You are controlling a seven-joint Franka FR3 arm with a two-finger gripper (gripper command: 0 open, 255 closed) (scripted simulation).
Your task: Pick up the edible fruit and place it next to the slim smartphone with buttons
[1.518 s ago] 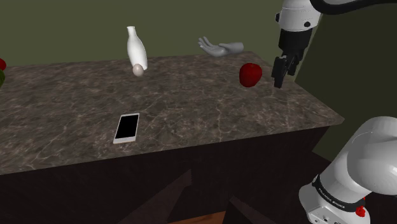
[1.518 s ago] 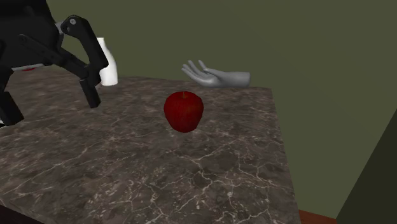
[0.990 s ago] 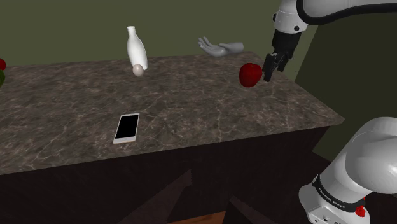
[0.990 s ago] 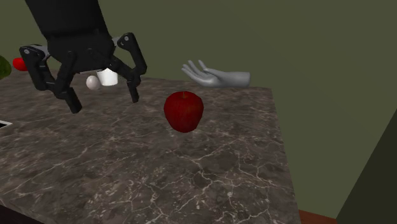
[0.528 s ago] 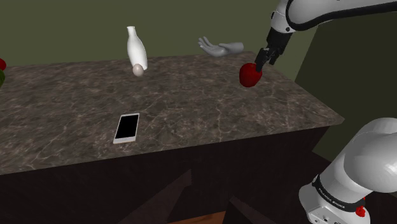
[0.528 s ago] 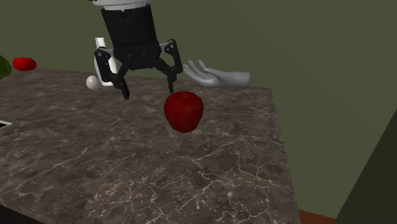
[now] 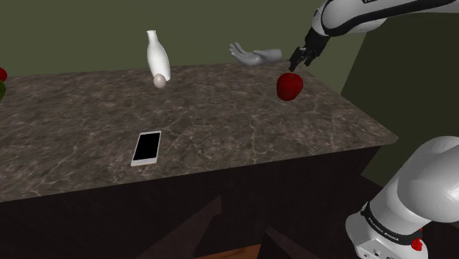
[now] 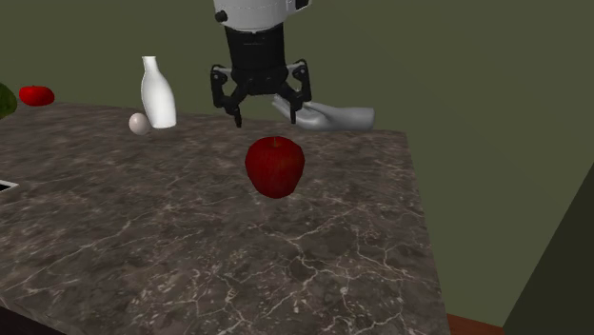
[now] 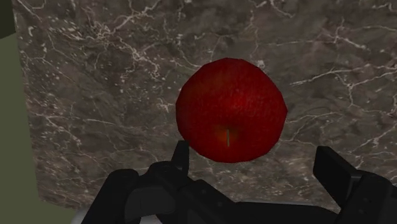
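Observation:
A red apple point(image 7: 289, 86) point(image 8: 275, 167) stands on the dark marbled counter point(image 7: 221, 118) near its right end in the shoulder view. My black gripper point(image 7: 300, 57) point(image 8: 265, 119) hangs open just above and slightly behind the apple, without touching it. In the wrist view the apple point(image 9: 230, 108) lies straight ahead of the gripper point(image 9: 254, 159), its stem dimple facing up, and the fingers point(image 9: 181, 154) stand wide apart. A slim white-edged smartphone point(image 7: 147, 147) lies flat near the counter's front edge, far to the shoulder view's left of the apple.
At the back of the counter stand a white bottle point(image 7: 157, 55) point(image 8: 157, 92) and a pale egg-like ball point(image 7: 159, 80) point(image 8: 139, 123). A grey model hand point(image 7: 255, 55) point(image 8: 338, 116) lies behind the apple. Something red point(image 8: 36, 94) sits far left. The counter's side edge point(image 7: 368, 118) is near the apple.
The gripper swung from beside the apple, on the shoulder view's right, up and back to hang over it. It stayed open. The apple and phone did not move.

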